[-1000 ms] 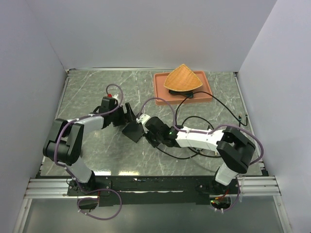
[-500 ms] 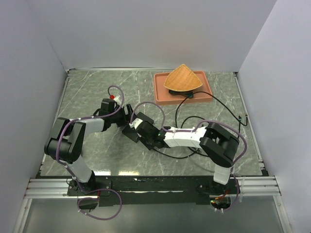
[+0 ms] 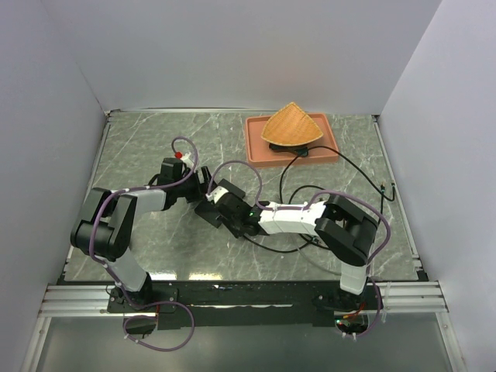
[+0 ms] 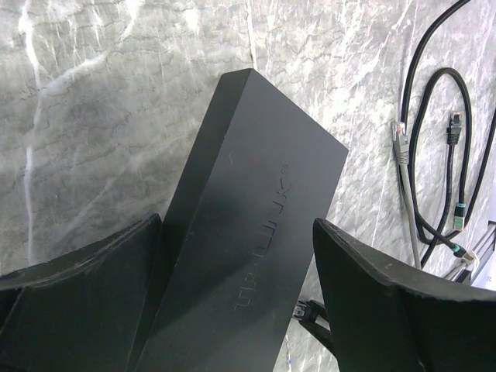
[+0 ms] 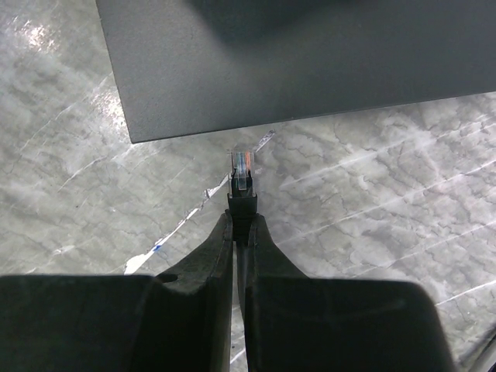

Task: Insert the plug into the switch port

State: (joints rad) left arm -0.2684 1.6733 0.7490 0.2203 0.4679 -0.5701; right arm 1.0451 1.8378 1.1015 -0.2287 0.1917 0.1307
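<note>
Left gripper [image 4: 237,223]: jaws wide, straddling the black box [image 4: 248,194]; left finger touches it, with a gap at the right finger.
Black box: flat on the marble table [image 3: 139,155], between both grippers.
Switch port: cannot be made out.
Plug [image 5: 242,172]: clear tip just beside the box's edge.
Right gripper [image 5: 240,225]: clamped on the plug.

A dark grey-green marbled surface [image 3: 139,147] with pale veins spreads beneath the left tool [image 3: 203,184] and the right tool [image 3: 214,203]. Plain pale walls enclose it: the back wall [image 3: 232,54] far beyond both tools, a left wall [image 3: 39,116] outward of the left tool, and a right wall [image 3: 453,116] outward of the right tool. Behind the tools, along the near edge, runs an aluminium rail [image 3: 77,299]. The light is soft and even, with bright glints [image 5: 186,213] on the surface close to the near edge.
</note>
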